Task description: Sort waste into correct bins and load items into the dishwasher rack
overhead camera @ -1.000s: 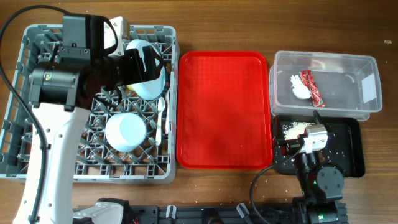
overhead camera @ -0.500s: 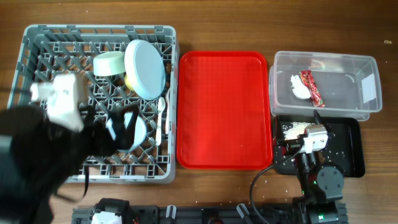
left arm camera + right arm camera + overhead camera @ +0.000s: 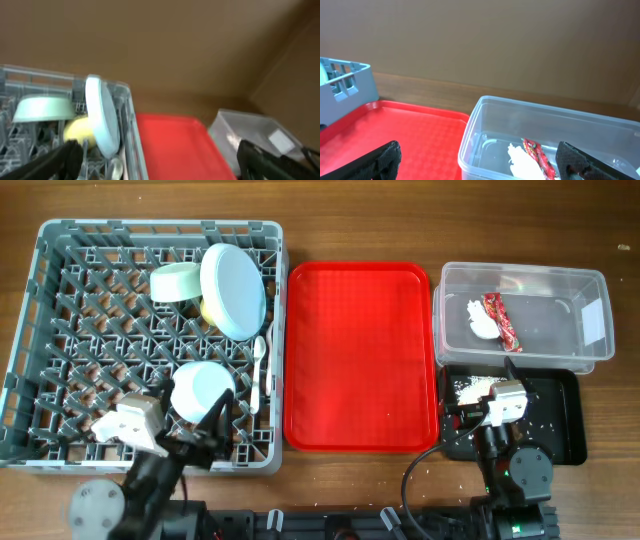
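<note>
The grey dishwasher rack (image 3: 60, 330) holds the light blue plate (image 3: 232, 288) on edge, the pale green bowl (image 3: 175, 282), the yellow cup (image 3: 206, 310) mostly hidden behind the plate, and a white spoon (image 3: 259, 358). They also show in the left wrist view: plate (image 3: 102, 120), bowl (image 3: 40, 109), cup (image 3: 80, 131). The clear tub (image 3: 560, 290) holds the white napkin (image 3: 480, 320) and red wrapper (image 3: 500, 320), as the right wrist view shows for the tub (image 3: 470, 135), napkin (image 3: 522, 161) and wrapper (image 3: 537, 156). Rice scraps (image 3: 475, 387) lie in the black tray (image 3: 560, 425). My left gripper (image 3: 205, 438) (image 3: 160, 165) and right gripper (image 3: 490, 412) (image 3: 480, 165) are open and empty.
The red serving tray (image 3: 362, 355) lies between the rack and the bins. A pale round upturned dish (image 3: 203, 388) sits in the rack's front part, just ahead of my left gripper. Both arms are held above the table.
My left arm has pulled back from over the rack's far side to over its front part. The right arm has not moved.
</note>
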Controlling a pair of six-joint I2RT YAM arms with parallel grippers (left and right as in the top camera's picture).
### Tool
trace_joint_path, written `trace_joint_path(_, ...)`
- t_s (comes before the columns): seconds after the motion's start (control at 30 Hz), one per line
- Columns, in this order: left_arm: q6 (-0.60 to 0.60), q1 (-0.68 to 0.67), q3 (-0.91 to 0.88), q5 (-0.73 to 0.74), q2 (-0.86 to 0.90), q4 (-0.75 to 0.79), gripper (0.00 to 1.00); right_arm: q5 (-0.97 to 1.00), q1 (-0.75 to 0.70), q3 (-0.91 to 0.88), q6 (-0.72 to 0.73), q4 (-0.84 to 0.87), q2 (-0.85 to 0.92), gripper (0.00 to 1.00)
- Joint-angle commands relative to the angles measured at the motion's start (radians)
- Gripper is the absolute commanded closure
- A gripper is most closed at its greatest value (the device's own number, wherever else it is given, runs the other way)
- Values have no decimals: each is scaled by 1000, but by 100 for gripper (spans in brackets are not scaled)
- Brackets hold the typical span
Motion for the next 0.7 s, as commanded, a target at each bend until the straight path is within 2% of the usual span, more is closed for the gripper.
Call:
trace_joint_path(0.0, 8, 10, -174, 41, -89, 251, 0, -10, -4, -1, -10, 6, -8, 0)
trace_joint_path(0.1, 8, 11, -298, 4, -144, 447, 0, -10, -4, -1, -10, 6, -8, 0)
trace_joint_path(0.2, 8, 43, -399, -2, -166, 559, 0, -10, -4, -1, -10, 6, -8, 0)
trace_joint_path(0.53, 9, 49, -628, -127, -167, 555, 0, -10, -4, -1, -10, 6, -8, 0)
trace_joint_path(0.67, 13, 48, -628, -222, -167, 499, 0, -10, -4, -1, -10, 6, -8, 0)
